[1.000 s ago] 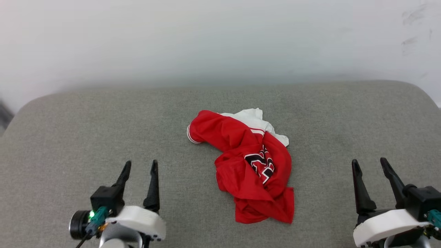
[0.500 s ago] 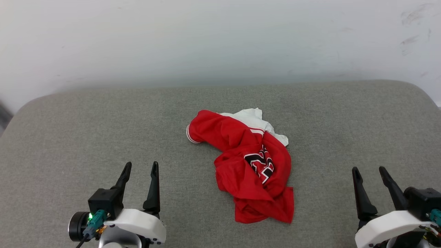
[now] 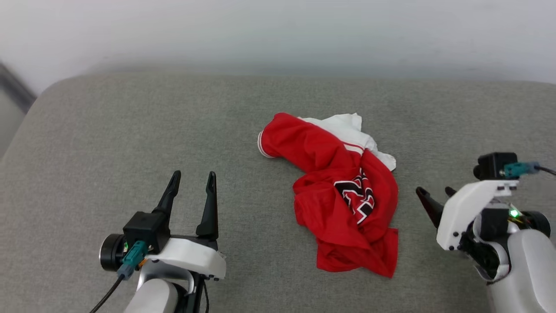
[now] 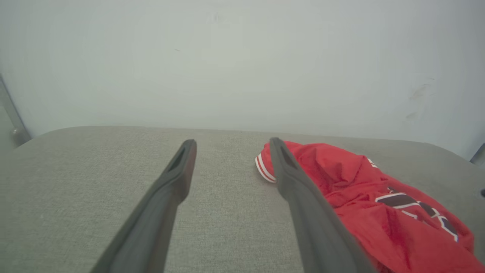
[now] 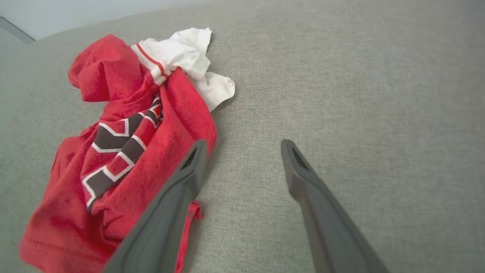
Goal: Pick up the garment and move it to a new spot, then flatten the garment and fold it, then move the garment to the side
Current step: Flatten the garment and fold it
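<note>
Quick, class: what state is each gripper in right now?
Left gripper: open, holding nothing.
Right gripper: open, holding nothing, near the garment.

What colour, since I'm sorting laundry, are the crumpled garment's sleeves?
White, with a red stripe near the seam; the sleeves show best in the right wrist view.

The garment (image 3: 334,174) lies crumpled mid-frame on the grey fabric surface (image 3: 130,130) (black print upward); left gripper (image 3: 193,174) lower left, right gripper (image 3: 433,190) right, jaws spread.
</note>
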You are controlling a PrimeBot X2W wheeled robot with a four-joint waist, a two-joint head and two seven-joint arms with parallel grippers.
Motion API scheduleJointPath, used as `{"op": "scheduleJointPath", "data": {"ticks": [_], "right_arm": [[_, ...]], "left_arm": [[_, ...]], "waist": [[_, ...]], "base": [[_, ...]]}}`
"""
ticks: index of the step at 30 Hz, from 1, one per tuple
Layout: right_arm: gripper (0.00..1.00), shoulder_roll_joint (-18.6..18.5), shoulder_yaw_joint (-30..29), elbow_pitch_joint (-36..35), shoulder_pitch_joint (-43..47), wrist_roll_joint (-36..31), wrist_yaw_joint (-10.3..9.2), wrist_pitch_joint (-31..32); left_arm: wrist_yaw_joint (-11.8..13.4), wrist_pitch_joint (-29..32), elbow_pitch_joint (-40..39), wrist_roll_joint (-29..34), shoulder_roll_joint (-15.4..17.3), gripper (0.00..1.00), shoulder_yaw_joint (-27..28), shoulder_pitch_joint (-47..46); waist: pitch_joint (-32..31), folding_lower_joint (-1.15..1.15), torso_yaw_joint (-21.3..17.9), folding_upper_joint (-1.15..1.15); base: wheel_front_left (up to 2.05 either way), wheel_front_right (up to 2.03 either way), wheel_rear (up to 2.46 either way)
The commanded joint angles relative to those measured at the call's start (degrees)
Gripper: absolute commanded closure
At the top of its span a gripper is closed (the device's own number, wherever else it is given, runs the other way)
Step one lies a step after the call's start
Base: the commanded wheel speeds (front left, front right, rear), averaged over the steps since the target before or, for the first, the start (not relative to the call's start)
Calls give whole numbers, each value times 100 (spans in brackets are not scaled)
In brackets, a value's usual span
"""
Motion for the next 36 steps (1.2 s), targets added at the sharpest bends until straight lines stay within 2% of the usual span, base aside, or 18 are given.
{"op": "scheduleJointPath", "data": {"ticks": [1,6,10,14,15,16,17,21,27,31,36], "right_arm": [[0,-72,106,138,-221,69,0,216],[0,-318,483,836,-917,328,-1,939],[0,-455,778,1380,-1241,441,-1,1161],[0,-423,991,2032,-1271,626,-1,1342],[31,-398,1051,2183,-1240,666,-1,1401],[76,-379,1115,2283,-1224,721,0,1426],[100,-356,1172,2326,-1226,780,0,1389],[100,-529,1340,2023,-1328,931,-1,982],[100,-835,1384,971,-981,819,-1,367],[100,-842,1078,85,-113,693,-1,395],[100,-436,842,-751,1483,516,-1,927]], "left_arm": [[-20,-31,9,26,-31,0,-24,-121],[-129,-70,110,129,-139,0,-151,-436],[-192,-89,199,170,-235,0,-182,-621],[-236,-107,277,204,-310,0,-153,-685],[-234,-111,294,204,-322,0,-135,-679],[-233,-113,314,207,-337,0,-123,-666],[-231,-115,320,211,-348,0,-103,-643],[-226,-117,352,258,-313,0,-18,-512],[-173,-113,358,258,-230,0,141,-254],[-180,-110,385,212,-202,0,151,-79],[-148,-53,370,144,-128,0,178,170]], "waist": [[272,0,278,0],[579,0,645,0],[738,0,841,0],[783,0,888,0],[781,0,885,0],[771,0,874,0],[755,0,851,0],[627,0,694,0],[266,0,330,0],[-13,0,182,0],[-265,0,14,0]], "base": [[0,0,0],[0,0,0],[0,0,0],[0,0,0],[0,0,0],[0,0,0],[0,0,0],[0,0,0],[0,0,0],[0,0,0],[0,0,0]]}}
